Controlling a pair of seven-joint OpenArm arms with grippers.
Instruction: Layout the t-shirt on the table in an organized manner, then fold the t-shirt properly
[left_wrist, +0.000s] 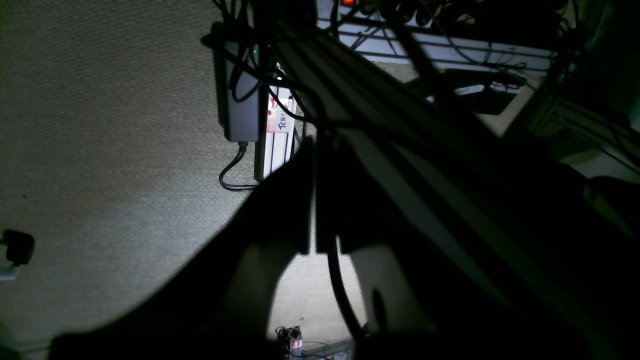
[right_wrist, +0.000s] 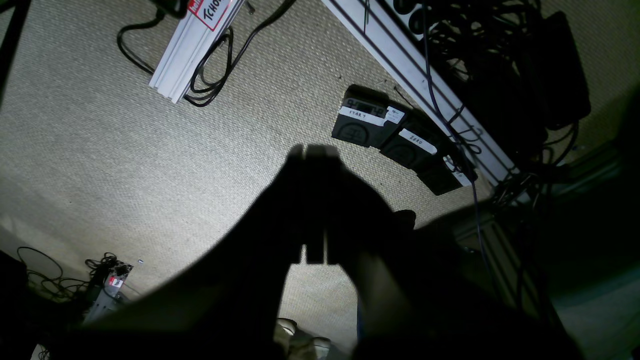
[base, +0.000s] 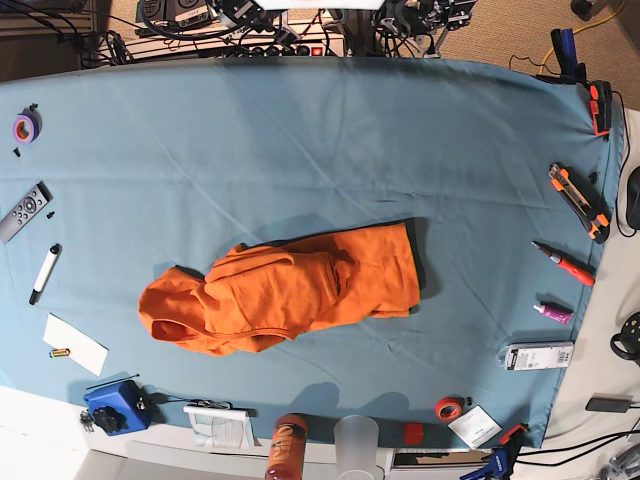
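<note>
The left gripper (left_wrist: 312, 195) is showing as a dark silhouette in the centre of the left wrist view, its two fingers pressed together with only a thin sliver of light between them and nothing pinched. It is pointing down at beige carpet, where a grey power brick (left_wrist: 240, 90) is lying in the upper middle of the frame among black cables. The right gripper (right_wrist: 315, 205) is looking much the same in the right wrist view: fingers pressed together, empty, hanging over the carpet, with a row of labelled black foot pedals (right_wrist: 400, 137) sitting right of centre.

Neither arm is appearing in the base view. There, the table (base: 300, 150) is filling nearly the whole frame with its teal-blue cloth. The t-shirt (base: 285, 292) is lying slightly below and left of the frame's centre, bright orange and bunched into a loose, wrinkled heap that is stretching from left to right. Its right edge is looking fairly straight, while the left end is rumpled and rolled over on itself; sleeves and neckline are not clearly showing.

Judging from this, the task is sitting at its very start: the shirt is not yet spread flat, no fold is made, and both laying out and folding are remaining.
</note>
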